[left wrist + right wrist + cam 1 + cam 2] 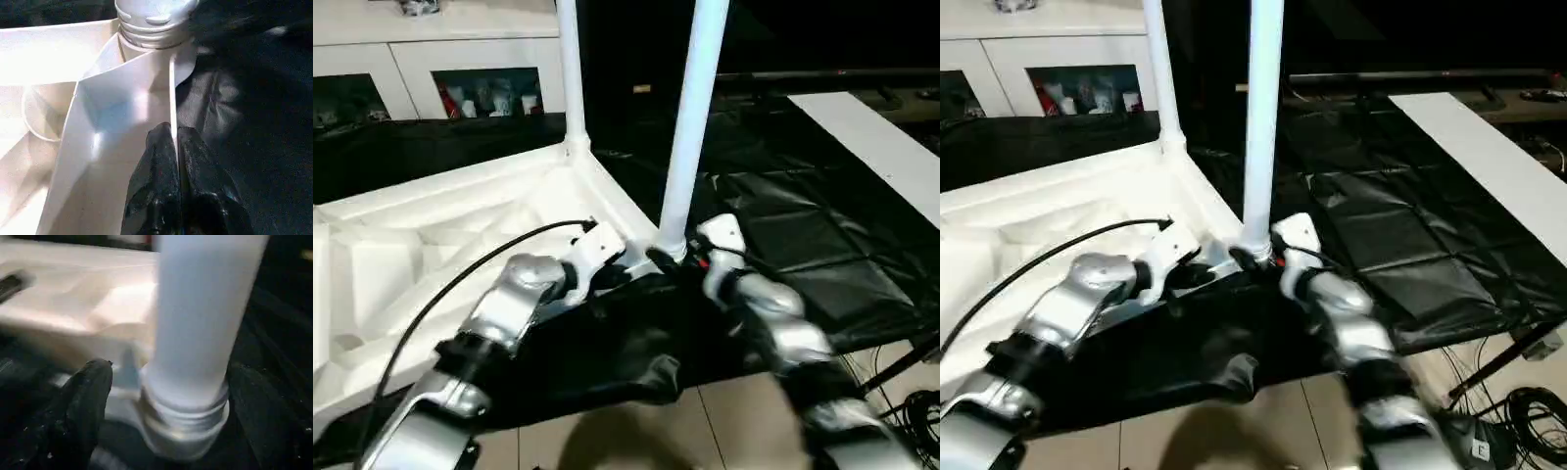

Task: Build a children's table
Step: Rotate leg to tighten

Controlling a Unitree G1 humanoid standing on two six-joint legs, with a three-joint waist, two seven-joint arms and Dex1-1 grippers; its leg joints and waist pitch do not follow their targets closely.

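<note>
left claw (175, 147) pinched on tabletop (431, 235) rim, right claw (166, 396) spread wide around leg (690, 127) base

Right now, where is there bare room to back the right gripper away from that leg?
Free: black sheet between near leg and white board. Crowded: near corner of tabletop, where left gripper and right gripper meet.

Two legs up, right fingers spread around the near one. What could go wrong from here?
1. The near leg shows thread rings above its socket, so it may not be fully seated and could tip once the right gripper's open fingers leave it.
2. The left gripper is shut on the tabletop's thin rim; pulling could shift the tabletop on the slick black sheet.
</note>
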